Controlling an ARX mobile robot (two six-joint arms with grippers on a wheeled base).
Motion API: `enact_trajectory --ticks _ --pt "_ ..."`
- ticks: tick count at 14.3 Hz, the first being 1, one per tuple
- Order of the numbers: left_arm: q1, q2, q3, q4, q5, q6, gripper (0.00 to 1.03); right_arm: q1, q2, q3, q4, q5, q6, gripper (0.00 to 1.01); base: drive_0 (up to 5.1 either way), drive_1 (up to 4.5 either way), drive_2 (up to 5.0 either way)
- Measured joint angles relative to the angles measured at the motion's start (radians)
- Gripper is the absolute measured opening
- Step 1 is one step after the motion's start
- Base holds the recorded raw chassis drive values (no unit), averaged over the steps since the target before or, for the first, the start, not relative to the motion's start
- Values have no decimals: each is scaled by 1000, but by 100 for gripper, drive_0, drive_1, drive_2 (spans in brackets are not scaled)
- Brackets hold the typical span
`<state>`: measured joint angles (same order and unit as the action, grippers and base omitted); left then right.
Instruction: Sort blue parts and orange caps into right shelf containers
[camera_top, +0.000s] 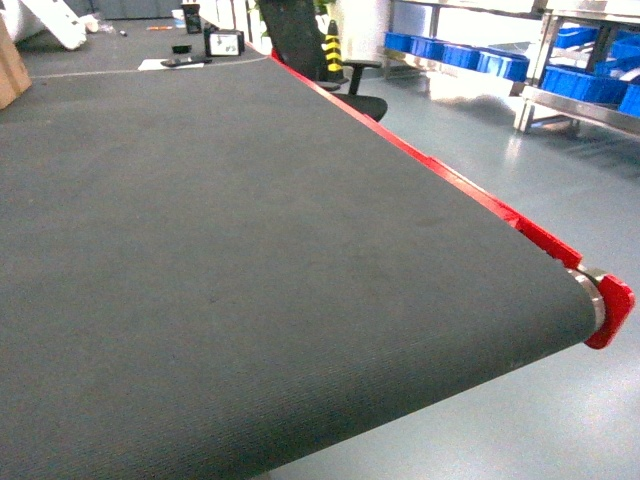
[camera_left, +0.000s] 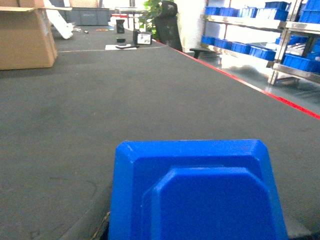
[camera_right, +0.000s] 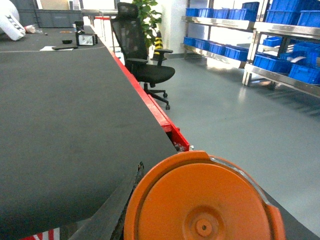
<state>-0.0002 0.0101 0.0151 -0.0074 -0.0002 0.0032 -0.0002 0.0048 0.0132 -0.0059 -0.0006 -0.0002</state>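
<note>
A blue part (camera_left: 197, 190), blocky with bevelled corners, fills the bottom of the left wrist view. My left gripper (camera_left: 200, 225) is shut on it above the dark belt (camera_left: 150, 90); only a dark finger edge (camera_left: 97, 222) shows beside it. A round orange cap (camera_right: 200, 200) fills the bottom of the right wrist view. My right gripper (camera_right: 202, 220) is shut on it, with dark fingers (camera_right: 107, 212) either side, near the belt's red edge (camera_right: 150, 107). Neither gripper shows in the head view.
The long dark conveyor belt (camera_top: 220, 250) ends at a red roller cap (camera_top: 610, 310). Metal shelves with blue crates (camera_top: 590, 85) stand across the grey floor to the right. A black office chair (camera_right: 142, 55) and a cardboard box (camera_left: 25, 37) stand by the belt.
</note>
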Motion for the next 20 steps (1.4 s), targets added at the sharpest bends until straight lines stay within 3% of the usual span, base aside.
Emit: enact_trajectory --ticks 20 --pt "0 0 0 0 0 0 44 0 0 0 0 0 0 45 -157 -157 -157"
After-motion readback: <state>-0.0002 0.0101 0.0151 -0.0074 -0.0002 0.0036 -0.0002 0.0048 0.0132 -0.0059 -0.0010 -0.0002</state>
